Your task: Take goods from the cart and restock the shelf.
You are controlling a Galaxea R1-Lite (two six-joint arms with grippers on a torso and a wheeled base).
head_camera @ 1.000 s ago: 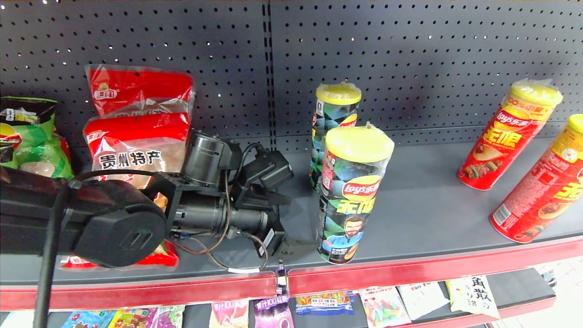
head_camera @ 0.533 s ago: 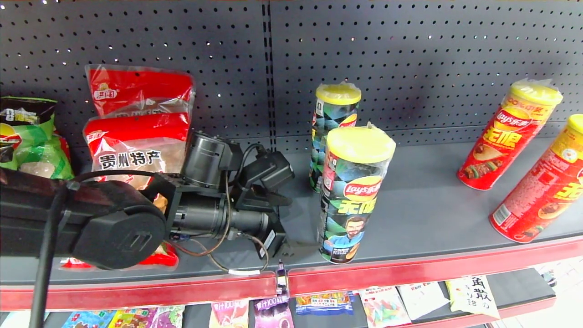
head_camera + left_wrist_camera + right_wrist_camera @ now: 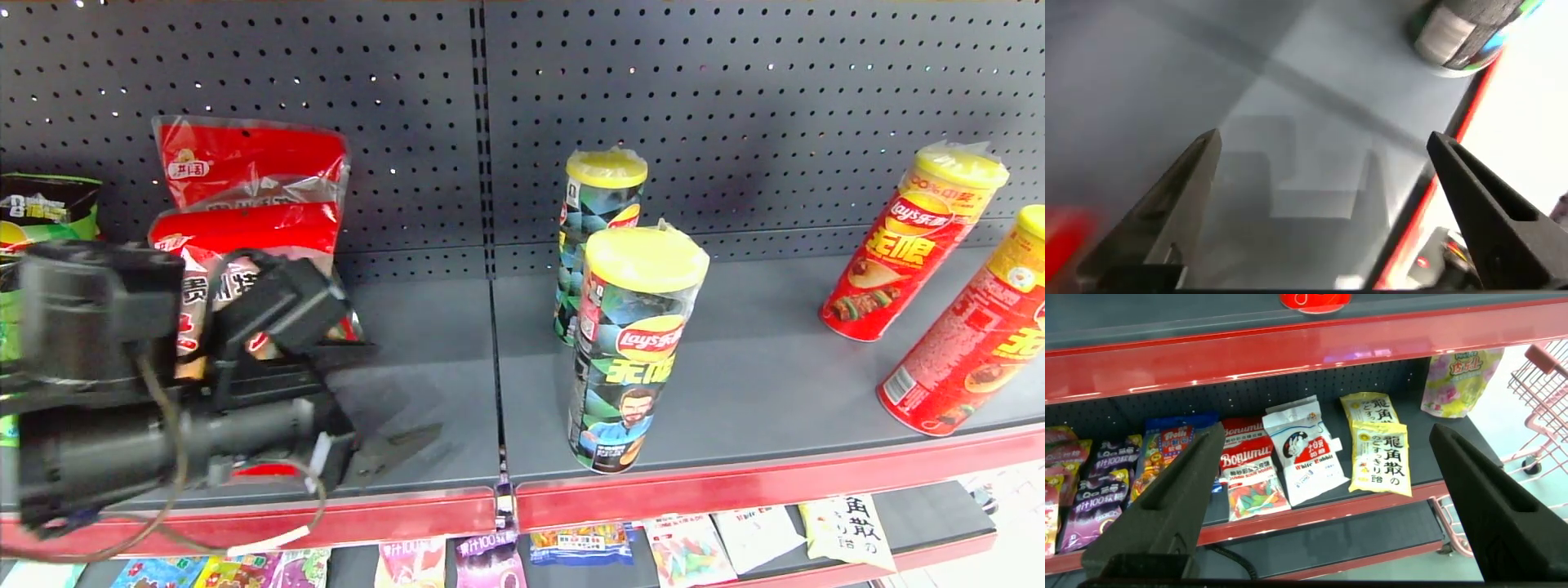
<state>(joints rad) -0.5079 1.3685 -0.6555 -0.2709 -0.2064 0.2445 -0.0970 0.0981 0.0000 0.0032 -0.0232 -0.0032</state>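
A black-and-green chips can with a yellow lid (image 3: 633,343) stands upright near the front edge of the grey shelf (image 3: 751,392), and a second like it (image 3: 600,220) stands behind. My left gripper (image 3: 384,408) hovers over the bare shelf well to the left of the front can. It is open with nothing between its fingers. In the left wrist view the left gripper (image 3: 1323,155) spans bare shelf, with the can's base (image 3: 1462,33) farther off. My right gripper (image 3: 1327,433) is open and empty, below, facing the lower shelves.
Two red chips cans (image 3: 914,245) (image 3: 971,327) lean at the shelf's right. Red snack bags (image 3: 245,212) and a green bag (image 3: 41,220) stand at the left, behind my left arm. Small snack packets (image 3: 1298,453) fill the lower shelf. A pink cart (image 3: 1547,416) is beside it.
My left arm has pulled back to the left, away from the front can's base. The can stays standing on the shelf by itself.
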